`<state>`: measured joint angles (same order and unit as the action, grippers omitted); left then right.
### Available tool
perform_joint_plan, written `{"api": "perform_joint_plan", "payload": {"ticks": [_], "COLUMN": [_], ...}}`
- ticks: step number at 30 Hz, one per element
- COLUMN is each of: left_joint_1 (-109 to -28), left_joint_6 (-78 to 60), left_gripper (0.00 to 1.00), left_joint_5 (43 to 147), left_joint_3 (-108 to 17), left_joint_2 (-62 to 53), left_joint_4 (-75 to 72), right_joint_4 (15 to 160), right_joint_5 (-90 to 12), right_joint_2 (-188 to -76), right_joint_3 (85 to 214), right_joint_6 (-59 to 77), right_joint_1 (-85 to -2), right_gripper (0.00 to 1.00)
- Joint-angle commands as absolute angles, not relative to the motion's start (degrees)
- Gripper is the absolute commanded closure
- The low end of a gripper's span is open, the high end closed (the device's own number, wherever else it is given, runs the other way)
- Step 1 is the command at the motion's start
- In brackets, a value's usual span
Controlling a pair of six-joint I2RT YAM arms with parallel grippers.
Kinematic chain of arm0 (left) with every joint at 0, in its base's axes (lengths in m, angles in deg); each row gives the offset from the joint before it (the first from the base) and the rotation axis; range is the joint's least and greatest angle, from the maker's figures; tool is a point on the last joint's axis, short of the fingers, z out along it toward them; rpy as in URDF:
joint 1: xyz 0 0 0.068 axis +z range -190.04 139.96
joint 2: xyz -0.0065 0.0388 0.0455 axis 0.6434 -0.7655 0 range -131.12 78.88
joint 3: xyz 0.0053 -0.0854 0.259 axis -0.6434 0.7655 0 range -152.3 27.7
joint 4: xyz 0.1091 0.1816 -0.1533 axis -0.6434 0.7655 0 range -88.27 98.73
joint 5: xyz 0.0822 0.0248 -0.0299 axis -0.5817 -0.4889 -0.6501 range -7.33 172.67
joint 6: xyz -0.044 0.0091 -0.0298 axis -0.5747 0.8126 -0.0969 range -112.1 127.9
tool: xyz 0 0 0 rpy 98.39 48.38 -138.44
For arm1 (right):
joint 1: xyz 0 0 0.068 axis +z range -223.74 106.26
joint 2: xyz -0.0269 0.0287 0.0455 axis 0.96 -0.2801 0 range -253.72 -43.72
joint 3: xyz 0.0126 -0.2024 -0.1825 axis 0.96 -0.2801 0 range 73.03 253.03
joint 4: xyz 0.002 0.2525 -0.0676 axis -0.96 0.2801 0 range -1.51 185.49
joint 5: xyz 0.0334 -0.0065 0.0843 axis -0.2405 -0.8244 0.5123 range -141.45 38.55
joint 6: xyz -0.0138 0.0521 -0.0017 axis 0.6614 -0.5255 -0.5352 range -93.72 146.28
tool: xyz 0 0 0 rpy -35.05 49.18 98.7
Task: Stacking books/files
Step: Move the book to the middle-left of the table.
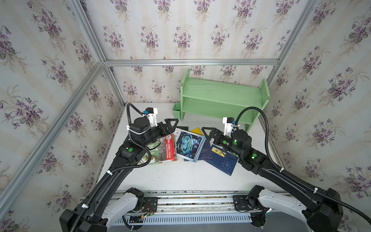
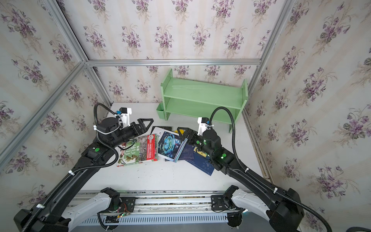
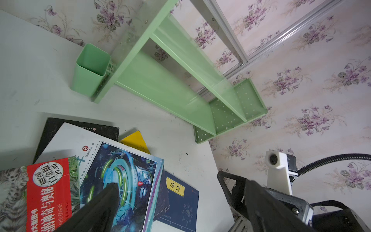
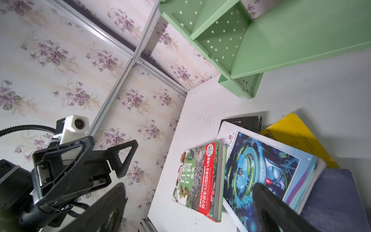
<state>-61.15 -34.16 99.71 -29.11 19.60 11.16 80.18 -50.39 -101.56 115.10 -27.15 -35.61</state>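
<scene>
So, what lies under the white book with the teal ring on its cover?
Under the white book, corners of a black book, a yellow book and a navy book stick out. Its cover hides the rest of them and anything else beneath.

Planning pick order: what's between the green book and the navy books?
The white sci-fi book, resting partly on a navy book, in both top views.

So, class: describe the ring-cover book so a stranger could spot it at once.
Find the pale green shelf; books lie scattered before it. The white-bordered book sits mid-scatter, between the red-banded plant book and the navy books. Only its cover shows a teal sci-fi ring.
</scene>
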Motion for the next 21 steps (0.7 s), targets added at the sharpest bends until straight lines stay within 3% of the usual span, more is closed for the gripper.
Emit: {"api": "perform_joint_plan", "payload": {"ticks": [1,10,21], "left_joint_1": [-61.3,-64.4,-65.7], "left_joint_6": [-29.4,-30.8,-37.8], "left_gripper": [0.0,0.0,0.0], "left_joint_5": [103.4,104.3,102.4], "left_joint_3": [-30.9,-34.1,-35.8], "left_joint_2": [14.7,-2.9,-16.1], "left_joint_4": [13.6,17.0,21.1], "right_joint_4": [79.7,93.2,95.4], "right_joint_5": [-56.6,-55.3,-52.7], "right_joint_2": [-103.6,-119.2,-124.0], "right_joint_3": [113.5,120.8,117.9], "right_joint_6": [-31.6,-32.8,-37.9], "right_joint_1": [-36.1,-35.8,-35.3], "right_gripper": [0.0,0.0,0.04]}}
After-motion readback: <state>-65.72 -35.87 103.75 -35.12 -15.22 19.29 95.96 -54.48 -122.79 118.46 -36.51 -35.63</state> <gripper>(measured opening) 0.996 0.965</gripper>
